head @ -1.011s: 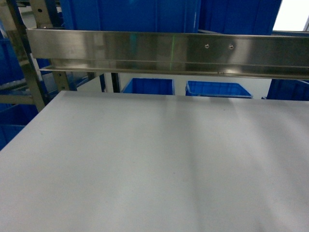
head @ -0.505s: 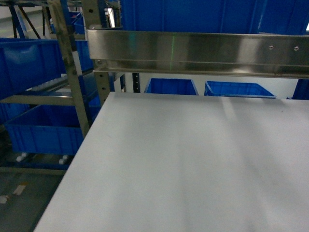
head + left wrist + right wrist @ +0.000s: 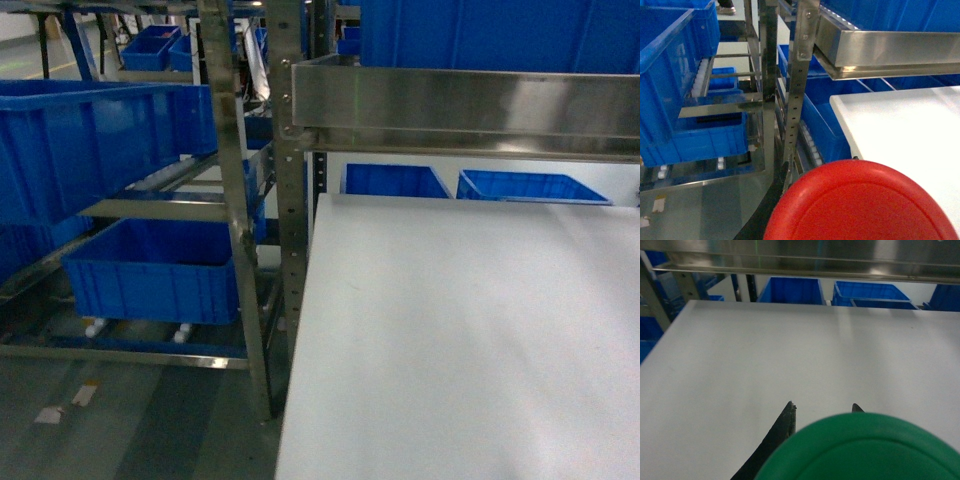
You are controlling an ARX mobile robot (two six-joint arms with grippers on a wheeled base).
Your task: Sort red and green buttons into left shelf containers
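Buttons: red cap (image 3: 860, 202) fills left wrist view, green cap (image 3: 865, 447) fills right, each seemingly pinched in its tool | step: carrying to shelf (image 3: 228, 170) | next: reach over blue containers (image 3: 150, 270), release by colour.

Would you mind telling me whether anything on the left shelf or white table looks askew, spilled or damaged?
Nothing stands out. The large blue plastic bins sit squarely on the steel shelf, and the white table shows no spill. A red cap and a green cap fill the wrist views.

L pincer hidden behind red cap (image 3: 860, 202)
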